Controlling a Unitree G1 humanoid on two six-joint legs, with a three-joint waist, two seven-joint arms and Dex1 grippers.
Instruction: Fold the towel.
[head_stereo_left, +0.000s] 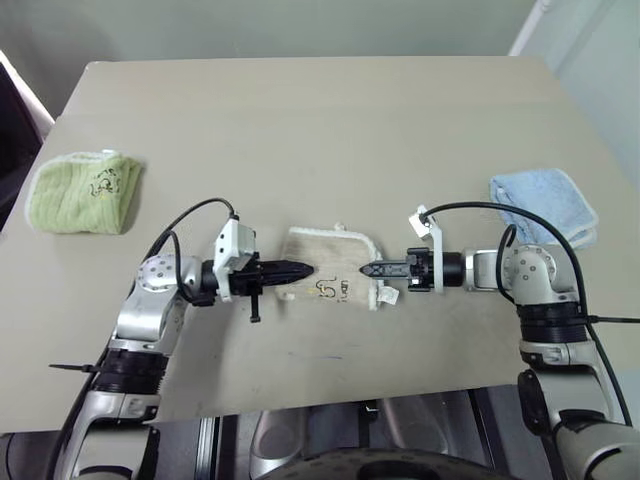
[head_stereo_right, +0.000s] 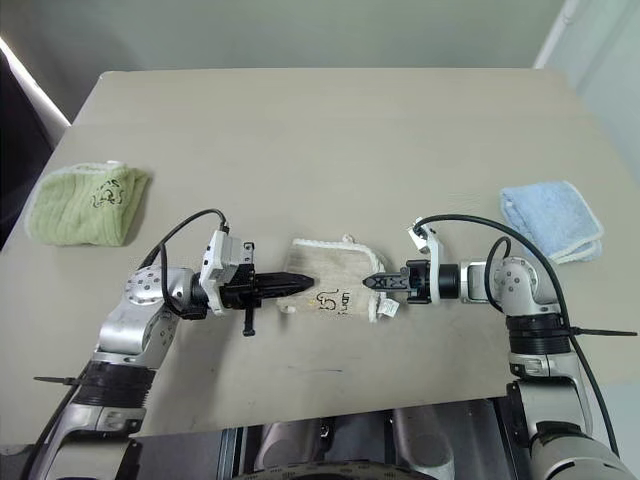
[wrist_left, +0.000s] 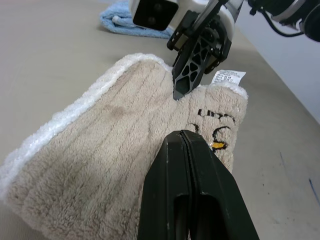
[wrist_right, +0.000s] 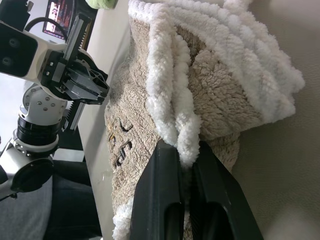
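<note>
towel (head_stereo_left: 325, 262): folded beige terry, ribbed pile, white corded edging
left gripper (head_stereo_left: 300, 269): jaws pressed together, over towel
right gripper (head_stereo_left: 372, 269): jaws pinching towel's white edge

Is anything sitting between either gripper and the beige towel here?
Nothing visible. The right gripper is shut on the white corded edge of the beige terry towel, and the shut left gripper rests over its opposite end. The folded green cloth and blue cloth lie apart.
</note>
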